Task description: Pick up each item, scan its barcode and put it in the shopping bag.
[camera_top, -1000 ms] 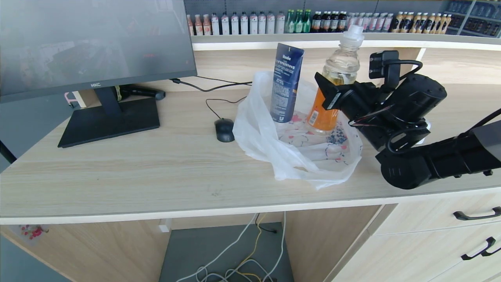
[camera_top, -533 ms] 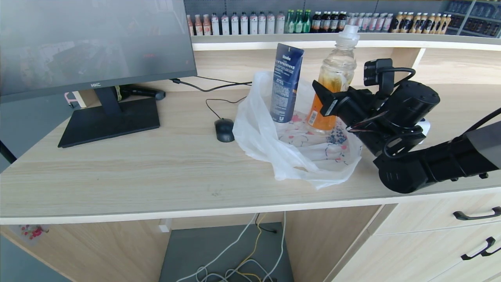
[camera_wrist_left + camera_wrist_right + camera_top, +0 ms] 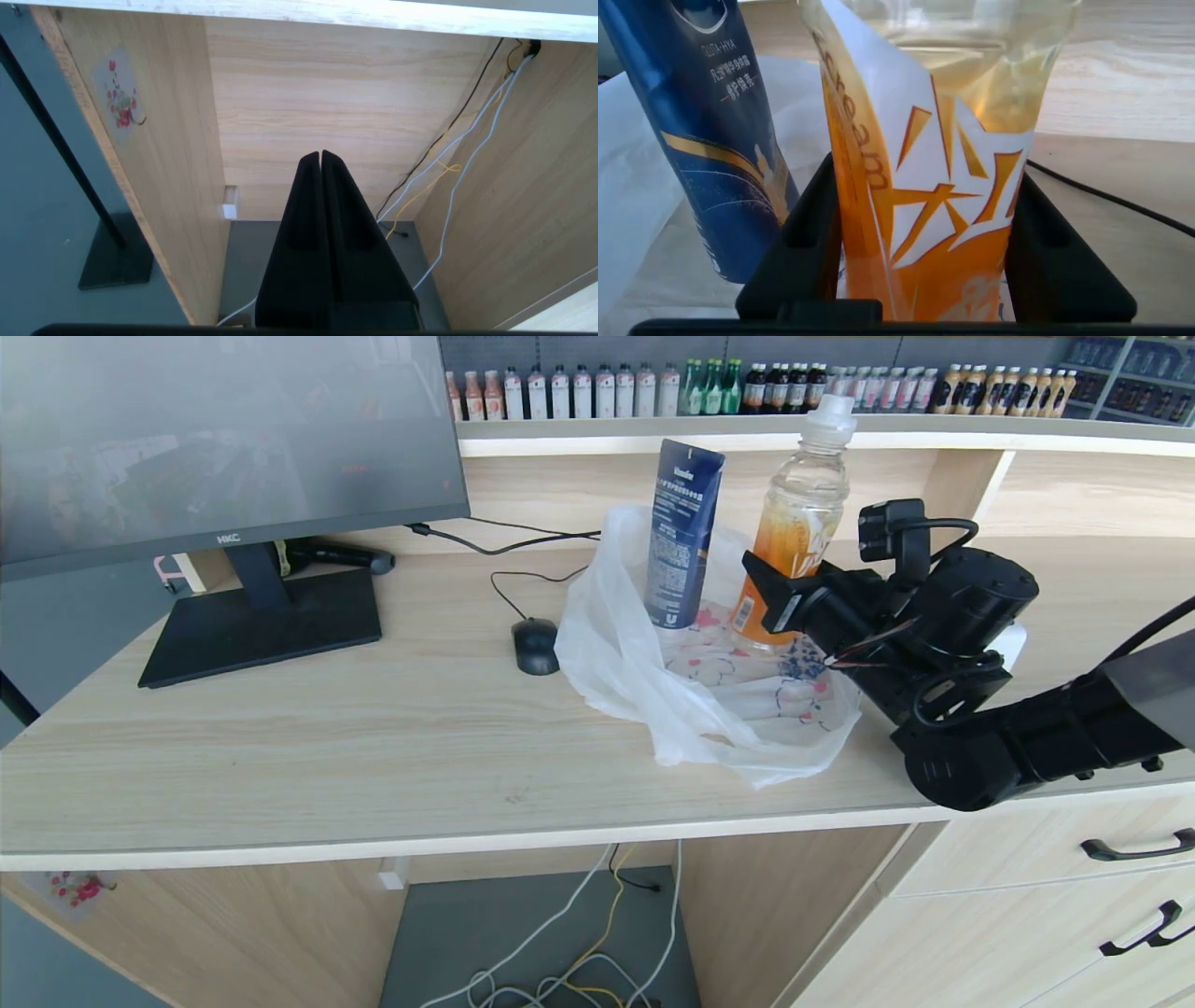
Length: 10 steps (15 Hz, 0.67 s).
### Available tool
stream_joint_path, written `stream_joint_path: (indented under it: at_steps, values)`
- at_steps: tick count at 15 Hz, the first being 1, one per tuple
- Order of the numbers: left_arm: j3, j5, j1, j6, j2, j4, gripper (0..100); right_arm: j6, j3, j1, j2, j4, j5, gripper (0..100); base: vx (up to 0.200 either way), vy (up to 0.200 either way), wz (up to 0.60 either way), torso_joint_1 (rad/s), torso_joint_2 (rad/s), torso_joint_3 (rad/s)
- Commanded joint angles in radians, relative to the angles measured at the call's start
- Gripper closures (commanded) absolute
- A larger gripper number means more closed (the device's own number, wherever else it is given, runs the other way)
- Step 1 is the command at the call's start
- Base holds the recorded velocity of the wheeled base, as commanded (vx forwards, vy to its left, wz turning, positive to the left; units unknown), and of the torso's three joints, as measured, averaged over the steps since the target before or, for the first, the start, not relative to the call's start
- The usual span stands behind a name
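At the white plastic shopping bag (image 3: pixel 644 663), our right gripper (image 3: pixel 782 590) clamps the orange-labelled clear bottle (image 3: pixel 801 513); we'd best seat it upright beside the blue tube (image 3: pixel 681 537).

- On the worktop (image 3: pixel 373 747), the monitor (image 3: pixel 224 439) stands at far left, with the mouse (image 3: pixel 535 646) just right of its stand.
- The shopping bag (image 3: pixel 635 681) lies right of the mouse, open on the worktop.
- In the bag, the tube (image 3: pixel 681 532) stands upright on the left; the bottle (image 3: pixel 794 523) leans just beside it on the right.
- The right hand (image 3: pixel 780 588), at the bag's right edge, has a finger on each side of the bottle.
- A shelf (image 3: pixel 653 427) runs behind the worktop.
- Drawers (image 3: pixel 1046 896) sit under the worktop's right end, and cables (image 3: pixel 597 933) hang under its middle.
- The left hand (image 3: pixel 320 187) hangs below the worktop.
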<state>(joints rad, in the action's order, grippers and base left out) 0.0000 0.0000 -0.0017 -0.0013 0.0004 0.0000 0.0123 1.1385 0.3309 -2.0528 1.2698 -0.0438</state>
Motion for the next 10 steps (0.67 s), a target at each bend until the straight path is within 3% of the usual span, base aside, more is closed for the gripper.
stream_joint_path:
  at_steps: [1,6,7,10]
  values:
    - [0.000,0.000,0.000,0.000,0.000,0.000,100,0.001,-0.002,-0.003,-0.001,0.000,-0.001,100,0.000,0.000,0.00,0.000,0.00,0.000]
    - [0.000,0.000,0.000,0.000,0.000,0.000,100,0.001,0.001,-0.021,0.002,-0.006,-0.001,100,0.000,0.000,0.00,0.000,0.00,0.000]
    - [0.000,0.000,0.000,0.000,0.000,0.000,100,0.005,-0.003,-0.016,0.008,-0.004,-0.001,0,0.000,0.000,0.00,0.000,0.00,0.000]
    - [0.000,0.000,0.000,0.000,0.000,0.000,100,0.008,-0.034,-0.018,0.028,-0.001,-0.001,0,0.000,0.000,0.00,0.000,0.00,0.000]
